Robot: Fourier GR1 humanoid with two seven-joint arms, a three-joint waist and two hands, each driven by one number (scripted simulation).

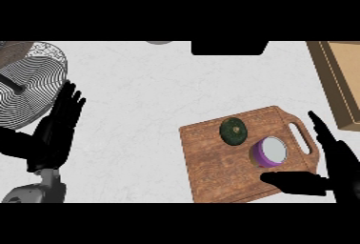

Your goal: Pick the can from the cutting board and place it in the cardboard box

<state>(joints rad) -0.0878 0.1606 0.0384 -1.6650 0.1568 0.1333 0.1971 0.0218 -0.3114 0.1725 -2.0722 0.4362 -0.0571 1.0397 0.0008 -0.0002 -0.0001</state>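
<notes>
On the cutting board (225,167) — purple can (271,151) beside the open right robot hand (330,167); left robot hand (56,128) open.

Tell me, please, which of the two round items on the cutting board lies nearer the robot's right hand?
The purple can, with its silvery top. It sits by the board's handle slot, just above the right hand's thumb. The dark green avocado lies farther up-left on the cutting board.
</notes>
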